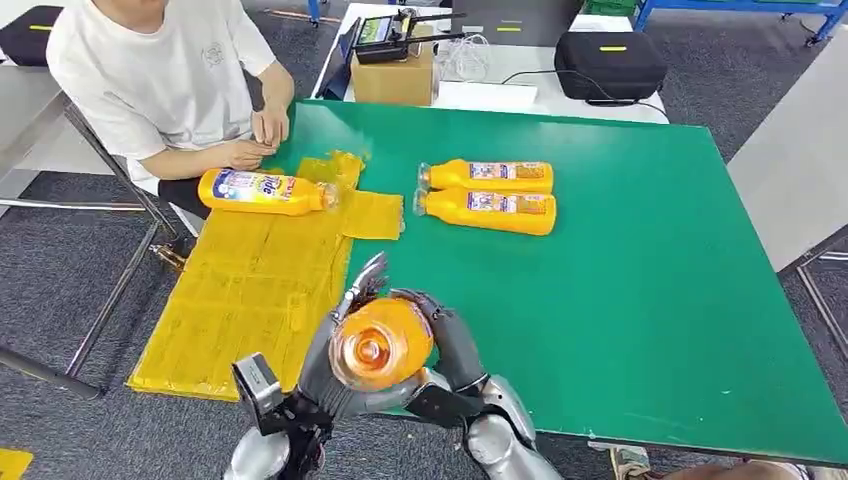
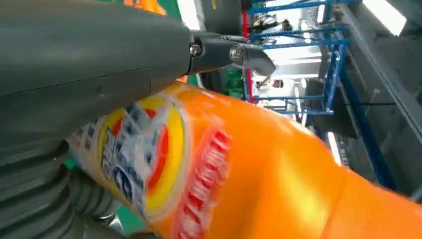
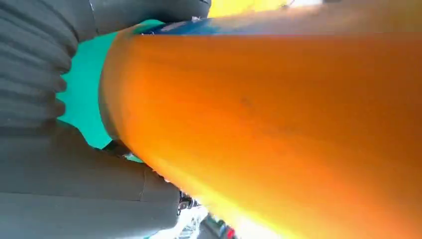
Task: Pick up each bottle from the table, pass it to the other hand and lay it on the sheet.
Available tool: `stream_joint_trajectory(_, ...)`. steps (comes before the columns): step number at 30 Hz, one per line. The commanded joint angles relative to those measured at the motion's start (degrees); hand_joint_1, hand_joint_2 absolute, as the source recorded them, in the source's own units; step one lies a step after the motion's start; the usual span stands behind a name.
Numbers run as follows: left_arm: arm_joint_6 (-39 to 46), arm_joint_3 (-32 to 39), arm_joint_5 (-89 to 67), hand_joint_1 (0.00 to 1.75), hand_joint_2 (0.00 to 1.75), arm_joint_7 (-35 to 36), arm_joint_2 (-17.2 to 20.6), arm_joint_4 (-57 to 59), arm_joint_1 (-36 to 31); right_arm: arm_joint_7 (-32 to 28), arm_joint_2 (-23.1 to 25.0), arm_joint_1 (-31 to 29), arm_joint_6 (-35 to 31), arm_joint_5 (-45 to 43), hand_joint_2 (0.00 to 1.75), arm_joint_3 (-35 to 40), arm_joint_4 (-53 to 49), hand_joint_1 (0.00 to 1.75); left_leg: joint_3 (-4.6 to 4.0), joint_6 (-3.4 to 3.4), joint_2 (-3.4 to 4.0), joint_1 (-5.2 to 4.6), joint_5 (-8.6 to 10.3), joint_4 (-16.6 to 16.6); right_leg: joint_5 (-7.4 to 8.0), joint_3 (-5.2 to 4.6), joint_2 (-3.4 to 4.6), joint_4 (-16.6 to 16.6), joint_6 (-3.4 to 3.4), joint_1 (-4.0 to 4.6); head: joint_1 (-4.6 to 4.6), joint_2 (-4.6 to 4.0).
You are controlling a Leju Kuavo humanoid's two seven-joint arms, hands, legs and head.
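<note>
An orange bottle (image 1: 381, 343) stands upright, cap toward the camera, above the table's near edge. My left hand (image 1: 328, 352) is open around it on the left and my right hand (image 1: 456, 346) wraps it from the right. Its label (image 2: 144, 159) lies under my left thumb (image 2: 99, 59), and its plain orange side (image 3: 278, 124) presses against my right hand (image 3: 54, 174). One more bottle (image 1: 265, 191) lies on the yellow sheet (image 1: 250, 290) at its far end. Two bottles (image 1: 490, 177) (image 1: 490, 212) lie side by side on the green table (image 1: 640, 290).
A person in a white shirt (image 1: 160, 70) sits at the table's far left corner, hands (image 1: 255, 140) resting near the sheet. A cardboard box (image 1: 393, 75) and a black case (image 1: 610, 62) stand on a white table behind.
</note>
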Motion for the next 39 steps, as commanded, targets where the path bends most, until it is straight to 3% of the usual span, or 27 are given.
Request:
stream_joint_trajectory(1,0.3,-0.9,0.2,0.00,1.75,0.6,0.5,3.4,-2.0,0.3,-1.4,-1.6,1.4,-0.3,1.75,5.1,-1.1,1.75,0.05,0.12,-0.14,-0.01,0.02,-0.1,-0.01,0.08,-0.10,-0.1,-0.19,0.03,0.09,0.02)
stream_joint_trajectory(9,-0.1,-0.6,0.9,0.00,1.75,0.3,0.7,2.4,-2.2,3.9,-0.8,-5.2,5.8,2.7,1.75,9.8,9.0,1.75,0.12,0.12,-0.02,0.02,0.00,-0.1,0.03,0.11,0.05,-0.1,-0.21,0.06,0.09,0.00)
stream_joint_trajectory(12,0.2,0.1,0.9,0.02,1.75,0.1,0.4,1.8,-1.9,6.4,-0.5,-6.3,6.5,3.8,1.75,10.7,13.1,1.54,0.11,0.11,-0.07,0.03,0.00,-0.1,0.01,0.13,-0.01,-0.1,-0.20,0.07,0.09,0.00)
stream_joint_trajectory(13,0.2,0.2,0.9,0.59,1.75,0.1,0.4,1.7,-1.8,6.9,-0.3,-6.7,6.4,4.3,1.75,11.0,14.1,0.89,0.16,0.15,-0.10,0.04,0.00,-0.1,0.01,0.18,-0.02,-0.1,-0.25,0.09,0.09,0.00)
stream_joint_trajectory(14,0.1,0.1,0.9,0.99,1.75,0.1,0.4,1.6,-1.8,7.2,-0.2,-6.8,6.2,4.4,1.75,10.9,14.6,0.44,0.19,0.17,-0.11,0.04,0.01,-0.1,0.01,0.21,-0.03,-0.2,-0.29,0.10,0.09,0.00)
stream_joint_trajectory(15,0.1,-0.2,0.3,1.61,1.75,-0.1,0.6,1.5,-1.7,8.3,0.1,-7.2,6.1,4.6,1.75,10.8,15.3,0.12,0.15,0.15,-0.10,0.04,0.00,-0.1,0.01,0.17,-0.03,-0.1,-0.25,0.09,0.09,0.00)
stream_joint_trajectory(16,0.0,-0.3,0.2,1.75,1.75,-0.1,0.6,1.5,-1.6,8.8,0.2,-7.4,5.8,4.9,1.75,10.8,15.5,0.03,0.11,0.12,-0.09,0.01,0.00,-0.1,-0.01,0.11,-0.03,-0.1,-0.19,0.05,0.07,0.00)
stream_joint_trajectory(32,-0.9,-0.6,0.4,1.75,1.75,0.3,0.7,1.5,-1.3,11.0,0.9,-7.6,2.6,6.6,1.75,10.1,15.6,0.00,0.02,0.11,-0.10,-0.01,0.00,0.0,-0.01,0.03,-0.04,0.0,-0.16,0.03,0.07,0.00)
stream_joint_trajectory(33,-1.1,-0.5,0.9,1.75,1.75,0.6,0.7,1.5,-1.1,11.3,0.9,-7.5,1.8,7.0,0.00,10.0,15.3,0.00,0.07,0.17,-0.13,0.02,-0.01,-0.1,-0.01,0.10,-0.06,-0.1,-0.25,0.07,0.09,0.00)
stream_joint_trajectory(39,0.2,-0.9,-1.6,1.75,1.75,5.6,1.3,2.9,-1.0,11.6,1.0,-6.3,-3.7,9.5,0.00,7.4,12.6,0.00,0.08,0.15,-0.14,0.03,-0.02,-0.1,-0.03,0.12,-0.07,-0.1,-0.25,0.08,0.09,0.00)
